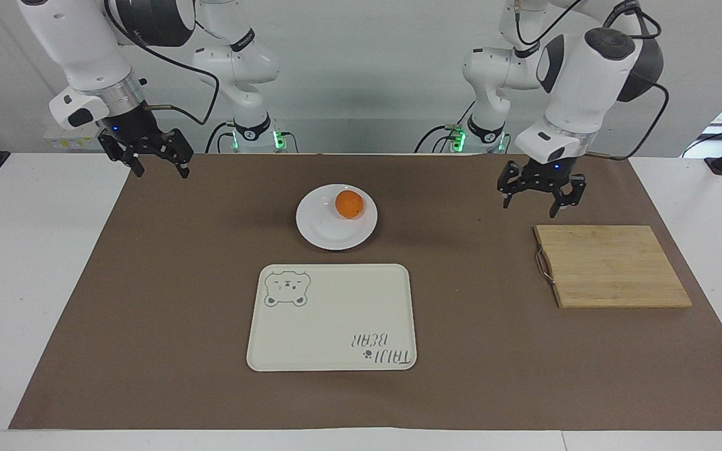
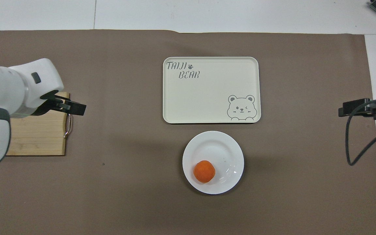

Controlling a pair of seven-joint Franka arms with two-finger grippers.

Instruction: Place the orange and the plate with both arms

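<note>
Left arm: it is bent high at its own end of the table; the left gripper point(image 1: 541, 199) is hung in the air, pointing down, over the brown mat point(image 1: 179, 300) at the handle edge of the board point(image 1: 612, 266). Its fingers are spread apart and nothing is held.
Right arm: it is kept waiting, raised at its own end; the right gripper point(image 1: 153, 160) is held over the mat's edge, fingers parted, nothing gripped. In the overhead view only a black part of it point(image 2: 359, 107) is seen at the edge.
Plate point(image 1: 326, 232): one is counted, laid flat on the mat near mid-table, nearer to the robots than the tray, just beside it and apart from it.
Orange point(image 1: 349, 204): one is counted, set on the plate, off-centre, toward the rim nearer to the robots and the left arm's end. It is round, so no long axis or heading can be told.
Tray point(image 1: 333, 319): one is counted, cream, with a bear drawing; its long side is laid along the table's length, farther from the robots than the plate.
Board: one is counted, wooden, with a metal handle point(image 1: 543, 265) on the side toward the plate.
</note>
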